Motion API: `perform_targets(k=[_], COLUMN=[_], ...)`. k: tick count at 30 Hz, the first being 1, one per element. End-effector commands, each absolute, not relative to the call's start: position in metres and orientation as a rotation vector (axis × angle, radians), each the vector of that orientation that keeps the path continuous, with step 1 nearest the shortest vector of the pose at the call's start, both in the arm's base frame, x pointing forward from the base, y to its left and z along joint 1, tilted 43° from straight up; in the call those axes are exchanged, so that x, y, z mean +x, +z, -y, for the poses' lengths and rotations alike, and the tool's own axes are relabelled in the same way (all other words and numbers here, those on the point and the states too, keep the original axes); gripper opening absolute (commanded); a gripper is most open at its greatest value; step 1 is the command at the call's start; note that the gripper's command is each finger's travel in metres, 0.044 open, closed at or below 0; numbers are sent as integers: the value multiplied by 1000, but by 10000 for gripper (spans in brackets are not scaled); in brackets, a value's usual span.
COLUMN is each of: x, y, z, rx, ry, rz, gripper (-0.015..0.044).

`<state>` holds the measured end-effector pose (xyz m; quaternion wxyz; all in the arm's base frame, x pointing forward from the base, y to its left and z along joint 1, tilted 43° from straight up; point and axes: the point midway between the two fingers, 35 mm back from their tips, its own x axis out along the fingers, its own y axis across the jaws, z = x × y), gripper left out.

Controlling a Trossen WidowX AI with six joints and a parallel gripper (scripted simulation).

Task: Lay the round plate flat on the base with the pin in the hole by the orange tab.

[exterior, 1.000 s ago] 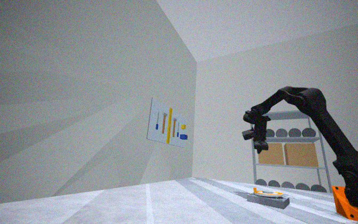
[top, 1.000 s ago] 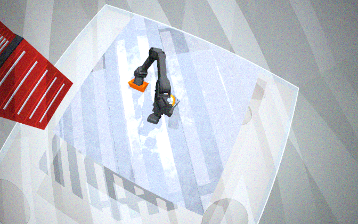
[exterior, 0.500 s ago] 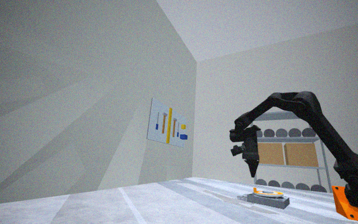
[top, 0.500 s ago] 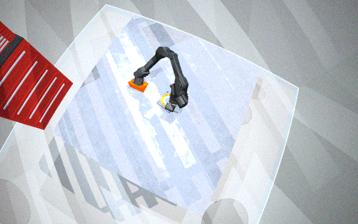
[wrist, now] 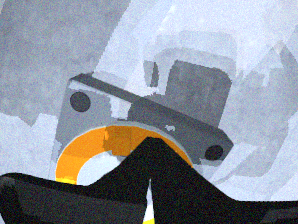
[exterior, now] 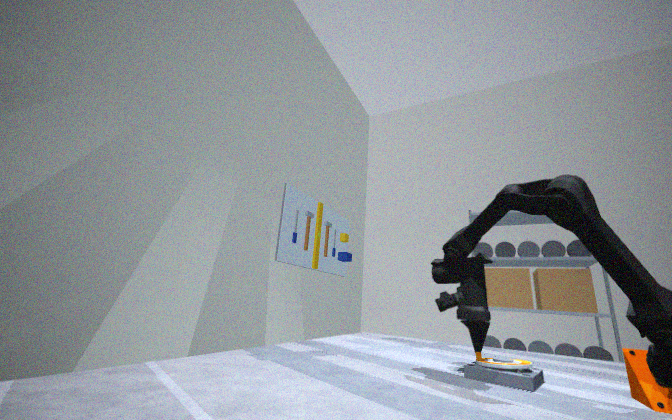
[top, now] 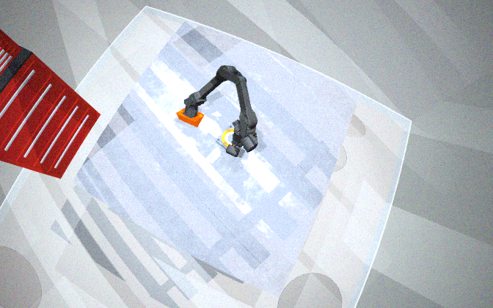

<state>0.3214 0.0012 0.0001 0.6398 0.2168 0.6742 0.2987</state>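
Note:
The round plate [top: 224,137] [exterior: 520,362] [wrist: 75,152], a yellow-orange ring on a pale disc, sits on the grey base [exterior: 502,378] [wrist: 90,120]. In the exterior view it looks slightly raised and tilted over the base. The orange tab [exterior: 478,357] shows at the plate's left edge there. My gripper [exterior: 478,351] [wrist: 152,144] is shut and points down, its fingertips right at the top of the tab, seemingly touching it. In the wrist view the fingers cover much of the plate; the pin, the post and the hole by the tab are hidden. In the top view the wrist covers the fingertips.
The base has dark round holes near two corners in the wrist view. The arm's orange mount [top: 191,118] [exterior: 642,382] stands near the base. A red drawer cabinet [top: 48,110] is beyond the table, and shelves and a tool board [exterior: 285,225] are in the background.

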Motion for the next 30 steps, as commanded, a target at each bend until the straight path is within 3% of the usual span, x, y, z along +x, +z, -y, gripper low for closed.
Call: perform_targets(k=[1,30], x=[322,310], y=[-2,26], z=[-3,-33], rx=[500,503], ry=[676,678], rz=[-1529,-1530], gripper=[0,0])
